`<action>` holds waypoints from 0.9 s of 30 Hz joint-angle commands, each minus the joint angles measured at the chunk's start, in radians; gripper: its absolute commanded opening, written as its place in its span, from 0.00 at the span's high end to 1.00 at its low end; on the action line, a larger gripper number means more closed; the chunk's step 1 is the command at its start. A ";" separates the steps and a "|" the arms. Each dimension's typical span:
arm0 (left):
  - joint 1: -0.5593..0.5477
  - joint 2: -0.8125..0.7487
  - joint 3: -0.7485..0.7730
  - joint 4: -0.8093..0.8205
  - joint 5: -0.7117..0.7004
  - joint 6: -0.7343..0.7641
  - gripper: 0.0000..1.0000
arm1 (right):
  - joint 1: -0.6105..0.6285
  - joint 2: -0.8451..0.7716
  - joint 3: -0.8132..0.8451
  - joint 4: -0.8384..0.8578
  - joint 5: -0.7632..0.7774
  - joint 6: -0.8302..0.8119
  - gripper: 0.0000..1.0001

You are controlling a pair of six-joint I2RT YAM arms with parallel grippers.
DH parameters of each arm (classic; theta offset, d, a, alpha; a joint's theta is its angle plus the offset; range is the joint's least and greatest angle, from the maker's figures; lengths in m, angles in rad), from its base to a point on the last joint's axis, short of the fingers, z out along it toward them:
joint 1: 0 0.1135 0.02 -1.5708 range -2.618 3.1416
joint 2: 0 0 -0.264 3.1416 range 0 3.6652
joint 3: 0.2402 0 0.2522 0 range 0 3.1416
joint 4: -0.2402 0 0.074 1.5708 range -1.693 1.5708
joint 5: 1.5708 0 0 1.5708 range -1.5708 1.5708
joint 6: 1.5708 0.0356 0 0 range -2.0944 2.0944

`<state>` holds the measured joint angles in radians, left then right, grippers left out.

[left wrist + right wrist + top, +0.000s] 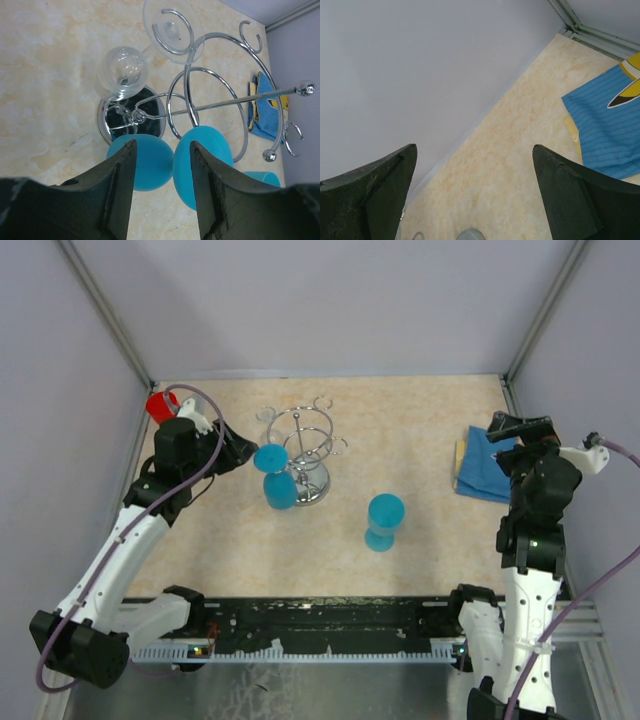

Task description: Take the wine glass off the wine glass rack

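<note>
The chrome wine glass rack (305, 455) stands on the table's left half, and the left wrist view shows its round base (107, 122) and curled hooks. A blue wine glass (279, 490) hangs upside down from its near left side. A clear wine glass (122, 75) hangs further back. My left gripper (247, 454) is open just left of the blue glass. In its wrist view the bowl (145, 165) and foot (205, 162) lie just beyond the left gripper (162, 145), with nothing between the fingers. My right gripper (520, 426) is open and empty at the far right.
A second blue wine glass (384, 521) stands upright on the table right of the rack. A folded blue cloth (483, 466) lies under the right gripper (475, 147). A red object (160, 405) sits in the back left corner. Grey walls enclose three sides.
</note>
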<state>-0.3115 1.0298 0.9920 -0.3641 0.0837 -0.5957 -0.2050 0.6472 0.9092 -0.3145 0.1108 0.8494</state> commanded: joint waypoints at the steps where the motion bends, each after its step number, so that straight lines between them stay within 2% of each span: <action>1: 0.006 -0.020 -0.025 0.072 0.059 -0.031 0.47 | 0.007 -0.013 0.005 0.045 0.012 -0.001 0.01; 19: 0.008 -0.028 -0.055 0.149 0.186 -0.097 0.49 | 0.007 -0.018 -0.009 0.043 0.038 0.000 0.01; 27: 0.008 -0.007 -0.064 0.146 0.194 -0.098 0.50 | 0.007 -0.018 -0.004 0.039 0.046 -0.007 0.01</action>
<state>-0.3115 1.0172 0.9413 -0.2470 0.2600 -0.6857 -0.2047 0.6403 0.8967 -0.3149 0.1364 0.8490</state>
